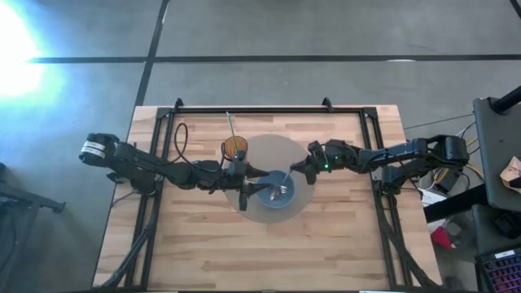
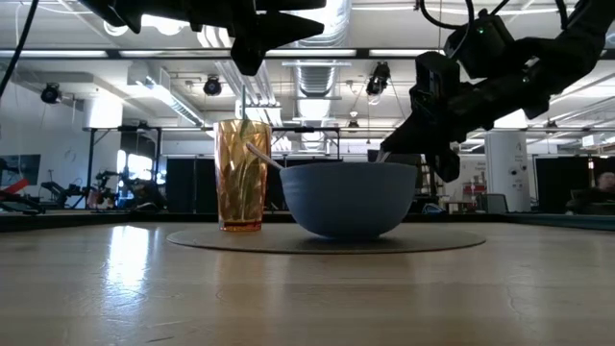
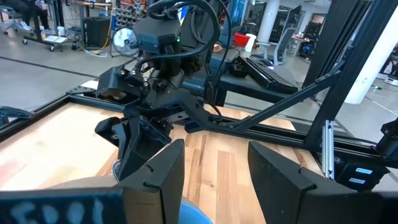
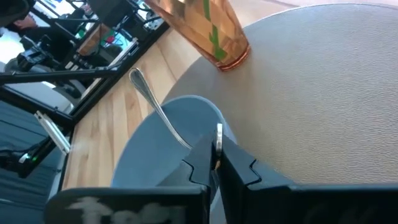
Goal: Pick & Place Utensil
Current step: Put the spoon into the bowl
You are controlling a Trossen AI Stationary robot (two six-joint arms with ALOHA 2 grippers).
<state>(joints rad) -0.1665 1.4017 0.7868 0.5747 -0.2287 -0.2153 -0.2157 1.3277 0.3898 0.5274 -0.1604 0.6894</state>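
Observation:
A blue bowl [image 1: 265, 202] [image 2: 346, 197] stands on a round grey placemat [image 1: 277, 150], beside an orange cup [image 1: 234, 147] [image 2: 240, 178] with a green straw. A metal utensil [image 4: 155, 106] lies in the bowl, its handle leaning on the rim and sticking out toward the cup [image 2: 259, 154]. My right gripper [image 4: 214, 158] [image 1: 295, 173] hangs over the bowl's right rim, shut on a second metal utensil [image 1: 282, 188]. My left gripper [image 1: 243, 198] [image 3: 214, 180] hovers open and level above the bowl's left side, holding nothing. My right gripper pinches the thin metal handle near its upper end [image 4: 219, 132] between its two fingertips. The fingers come slanting down from the table's right. The utensil runs down from them into the bowl; the fingers hide its lower part in the wrist view.
The cup stands close to the bowl's far left side on the placemat [image 4: 311, 74]. Bare wooden tabletop [image 1: 203, 244] lies around the mat. A black frame [image 1: 269, 110] runs along the table's far edge and its sides.

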